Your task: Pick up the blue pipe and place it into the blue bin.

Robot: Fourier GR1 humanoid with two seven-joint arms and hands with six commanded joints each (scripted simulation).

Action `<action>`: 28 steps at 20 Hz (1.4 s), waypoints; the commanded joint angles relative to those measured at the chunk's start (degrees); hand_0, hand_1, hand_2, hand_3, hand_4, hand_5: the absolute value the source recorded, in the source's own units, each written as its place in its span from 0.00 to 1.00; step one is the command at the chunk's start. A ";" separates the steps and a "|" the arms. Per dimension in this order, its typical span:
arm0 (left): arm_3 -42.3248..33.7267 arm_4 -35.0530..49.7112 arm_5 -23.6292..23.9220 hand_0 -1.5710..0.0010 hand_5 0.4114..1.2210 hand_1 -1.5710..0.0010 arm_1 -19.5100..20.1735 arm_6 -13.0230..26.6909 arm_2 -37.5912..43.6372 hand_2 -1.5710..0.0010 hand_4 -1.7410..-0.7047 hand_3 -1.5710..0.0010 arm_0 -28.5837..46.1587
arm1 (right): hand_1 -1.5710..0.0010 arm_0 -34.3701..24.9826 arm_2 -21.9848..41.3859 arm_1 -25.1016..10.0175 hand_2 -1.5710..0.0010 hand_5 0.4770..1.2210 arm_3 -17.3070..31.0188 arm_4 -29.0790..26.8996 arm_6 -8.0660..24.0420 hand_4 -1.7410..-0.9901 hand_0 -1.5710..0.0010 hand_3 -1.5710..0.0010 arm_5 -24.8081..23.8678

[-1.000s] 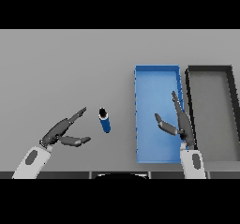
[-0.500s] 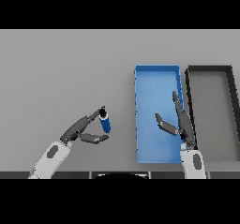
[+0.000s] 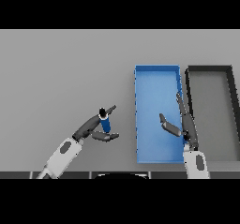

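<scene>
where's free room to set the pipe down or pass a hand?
Free: the blue bin floor in its far half, and the black bin beside it. Bare table spreads left of and beyond the blue bin. Crowded: the blue bin's near half, where the right hand hovers, and round the blue pipe, flanked by the left hand.

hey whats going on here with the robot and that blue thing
The robot's left hand has its fingers and thumb around a small blue pipe standing upright on the grey table; whether they grip it is hard to tell. The blue bin to its right holds nothing yet, and a dark bin sits beside that. The right hand hangs open over the blue bin's right side.
</scene>
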 commanded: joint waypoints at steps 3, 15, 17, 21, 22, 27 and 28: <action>1.50 1.70 0.31 1.00 0.17 0.97 -2.89 -1.39 0.74 0.90 0.54 0.92 -0.41 | 1.00 0.29 0.28 0.10 1.00 0.24 -0.02 -0.01 -0.40 0.70 1.00 1.00 0.34; -1.85 2.24 2.71 0.10 0.94 0.09 -5.61 -4.58 0.01 0.08 0.24 0.08 1.74 | 1.00 0.07 0.44 0.87 1.00 0.21 -0.22 -1.30 0.67 0.69 1.00 1.00 1.02; -3.77 1.80 3.26 0.07 0.96 0.06 -6.19 -4.99 0.16 0.05 0.25 0.05 1.19 | 1.00 -0.98 -0.43 0.78 1.00 0.20 0.25 -2.28 1.44 0.70 1.00 1.00 1.00; -7.33 2.93 2.80 0.03 0.98 0.02 -7.06 -4.25 1.45 0.02 0.26 0.02 -1.23 | 1.00 -1.32 0.22 1.02 1.00 0.22 0.73 -0.84 1.38 0.69 1.00 1.00 0.43; -8.33 3.40 2.41 0.02 0.99 0.02 -7.45 -3.32 1.55 0.02 0.26 0.02 -1.90 | 1.00 -1.30 0.13 0.66 1.00 0.22 0.80 -0.62 1.26 0.70 1.00 1.00 0.47; -14.07 4.05 0.24 0.01 1.00 0.01 -7.78 0.11 0.78 0.01 0.27 0.01 -3.59 | 1.00 -1.27 -0.03 -0.10 1.00 0.22 0.81 0.10 0.48 0.76 1.00 1.00 0.30; -14.30 3.76 -0.19 0.01 1.00 0.00 -7.66 0.35 0.60 0.00 0.26 0.00 -3.36 | 1.00 -0.58 0.13 -0.17 1.00 0.22 0.27 0.24 0.00 0.77 1.00 1.00 0.38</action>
